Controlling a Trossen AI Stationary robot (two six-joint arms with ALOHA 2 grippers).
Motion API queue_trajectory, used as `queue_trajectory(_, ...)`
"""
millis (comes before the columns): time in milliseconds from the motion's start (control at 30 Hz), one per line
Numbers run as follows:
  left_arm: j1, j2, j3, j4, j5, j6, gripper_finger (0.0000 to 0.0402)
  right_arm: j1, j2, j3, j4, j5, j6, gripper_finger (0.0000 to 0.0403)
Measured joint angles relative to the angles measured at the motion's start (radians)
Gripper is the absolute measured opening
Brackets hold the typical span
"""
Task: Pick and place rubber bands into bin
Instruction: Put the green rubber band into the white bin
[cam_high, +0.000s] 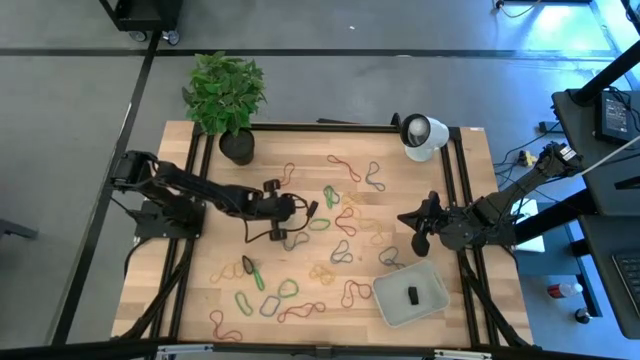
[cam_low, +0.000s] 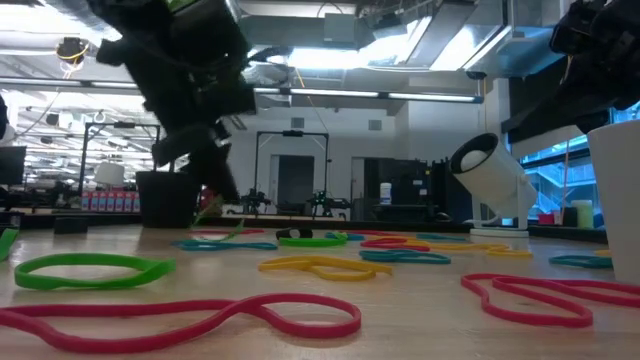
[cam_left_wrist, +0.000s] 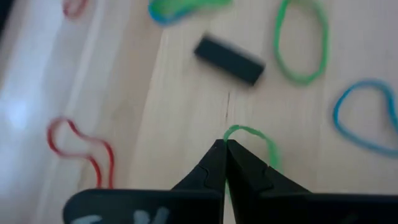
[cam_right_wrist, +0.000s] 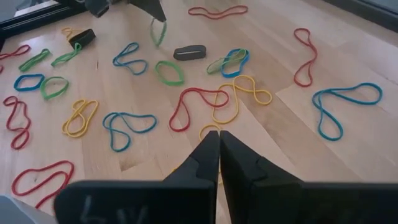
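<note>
The left hand (cam_left_wrist: 225, 144), mid-surface, is clenched on a thin green rubber band (cam_left_wrist: 255, 140), while the right hand (cam_right_wrist: 219, 138) hovers clenched, grasping nothing, beside the translucent pale-grey plastic bin (cam_high: 384, 294).

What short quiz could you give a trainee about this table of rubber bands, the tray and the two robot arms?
1. True or false: the left gripper is shut on a green rubber band.
2. What already lies in the bin: A a dark piece, B a plant, C nothing?
3. Fill in: the plant pot stands at the table's far ____ corner, seen from above.

Key: 1 true. 2 A, a dark piece. 3 left.
</note>
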Motion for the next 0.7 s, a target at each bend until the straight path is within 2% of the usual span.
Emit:
queue_trajectory(333, 0.0, 0.0, 0.222, 0.012, -0.062, 0.26, 0.0002, 0.0, 0.0, 0.0, 0.003, 0.041, -0.028, 0.0018)
queue_trajectory(467, 0.007, 0.011, 0.302, 0.021, -0.062, 0.354, 0.0002, 0.0, 0.0, 0.0, 0.073, 0.085, -0.039, 0.0018)
queue_trajectory(700, 0.011, 0.109, 0.442, 0.124, -0.05, 0.455, 0.0002, -0.037, 0.003, 0.0, 0.284, 0.087, -0.302, 0.0038)
